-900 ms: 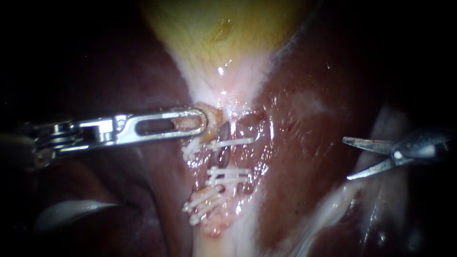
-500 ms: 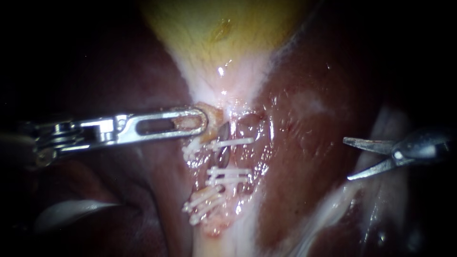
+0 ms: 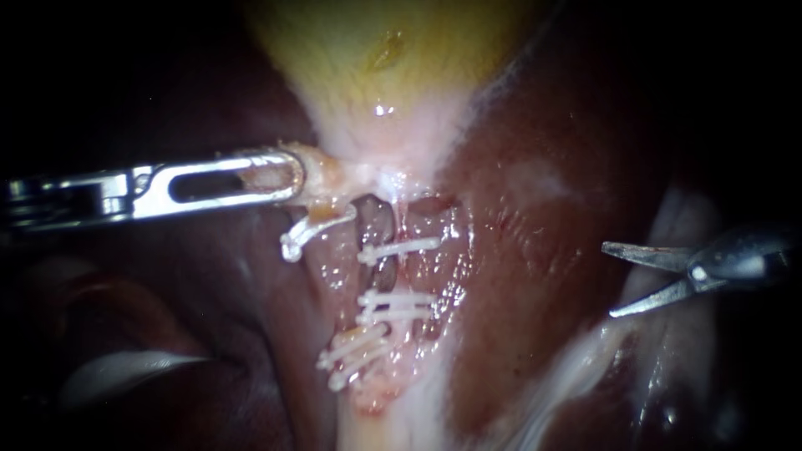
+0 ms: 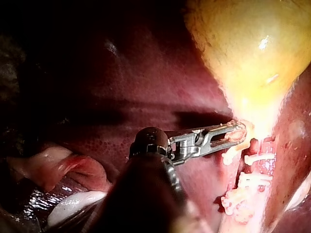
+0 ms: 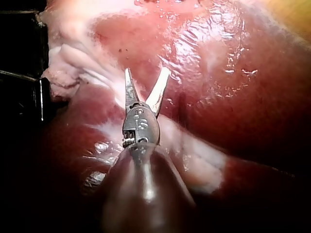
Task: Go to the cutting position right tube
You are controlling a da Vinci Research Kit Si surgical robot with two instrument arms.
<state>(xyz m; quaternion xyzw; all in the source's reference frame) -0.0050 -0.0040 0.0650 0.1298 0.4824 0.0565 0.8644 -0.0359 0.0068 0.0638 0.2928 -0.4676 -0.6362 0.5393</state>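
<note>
End effector, right instrument (image 3: 607, 280): two slim blades, standing open with a clear gap, gripping nothing. It sits at the right of the endoscope view over the liver (image 3: 535, 276). In the right wrist view the blades (image 5: 146, 73) spread above pale tissue.

End effector, left instrument (image 3: 292, 177): slotted jaws closed on pale tissue at the neck of the gallbladder (image 3: 393, 67). A loose-hanging clip (image 3: 311, 230) lies just under them.

Right tube (image 3: 391, 274): runs down the middle of the dissected strip, well apart from the open blades and to their left. It carries one upper clip (image 3: 399, 248) and a pair of lower clips (image 3: 397, 306), with a bare stretch between them.
</note>
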